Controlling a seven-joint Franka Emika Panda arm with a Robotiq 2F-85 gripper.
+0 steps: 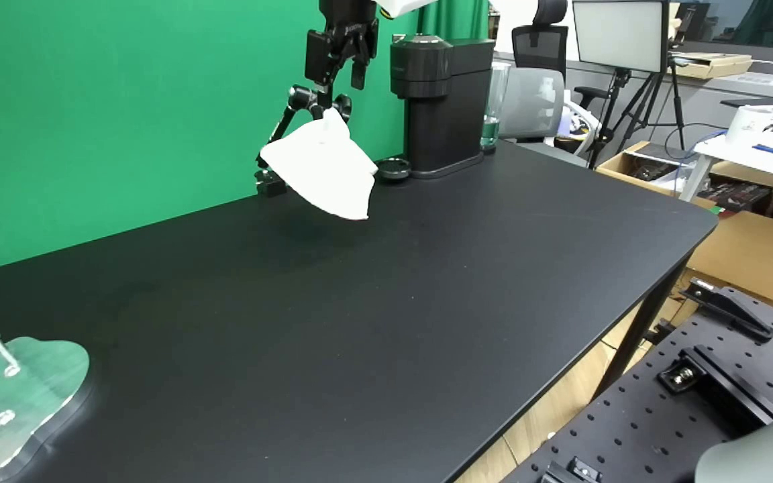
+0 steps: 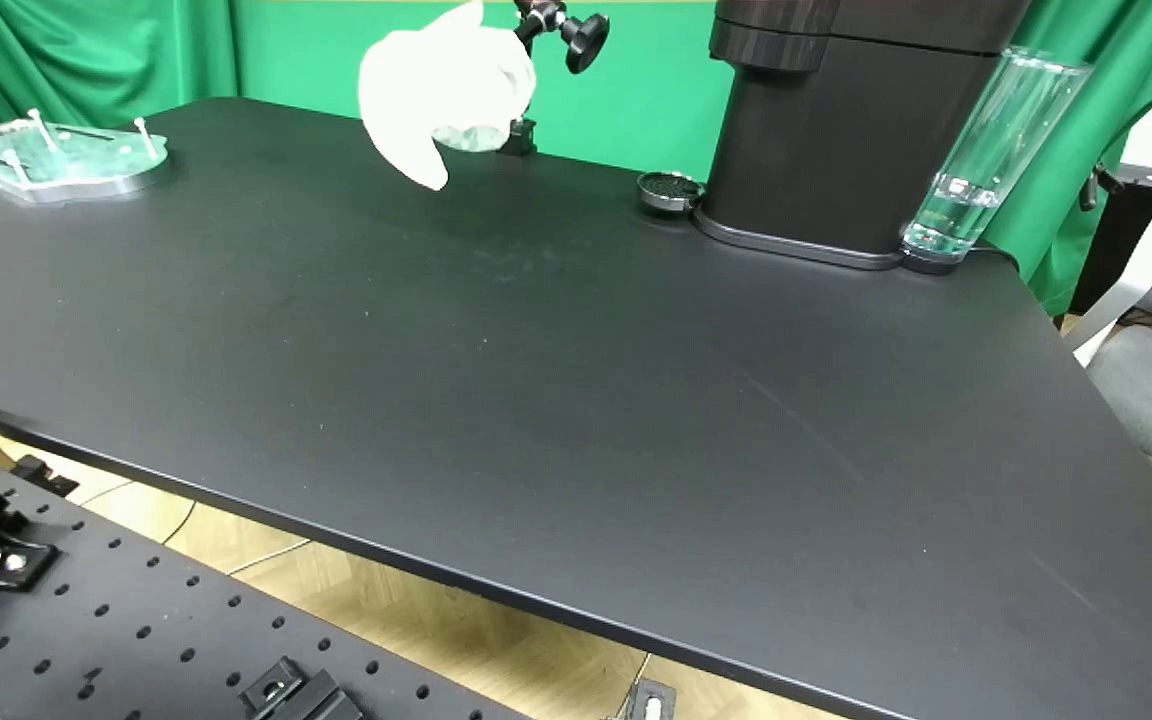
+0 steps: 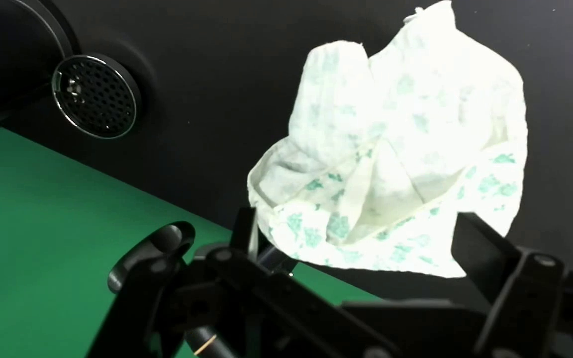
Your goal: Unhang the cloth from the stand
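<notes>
The white cloth with green print shows in both exterior views (image 1: 326, 164) (image 2: 446, 85) and fills much of the wrist view (image 3: 416, 109). It hangs in folds above the table, at the black jointed stand (image 1: 284, 124). The stand's knob also shows in an exterior view (image 2: 586, 42) and in the wrist view (image 3: 149, 256). My gripper (image 1: 341, 87) is just above the cloth's top. In the wrist view my gripper (image 3: 356, 221) has its fingers wide apart, with the cloth beyond them. I cannot tell whether a finger touches the cloth. The hanging point is hidden.
A black coffee machine (image 1: 430, 100) (image 2: 856, 140) with a round drip tray (image 1: 393, 169) (image 3: 98, 95) stands close beside the stand. A clear water tank (image 2: 986, 160) is behind it. A clear pegged plate (image 1: 44, 376) lies at the table's far end. A green wall (image 1: 125, 100) runs behind.
</notes>
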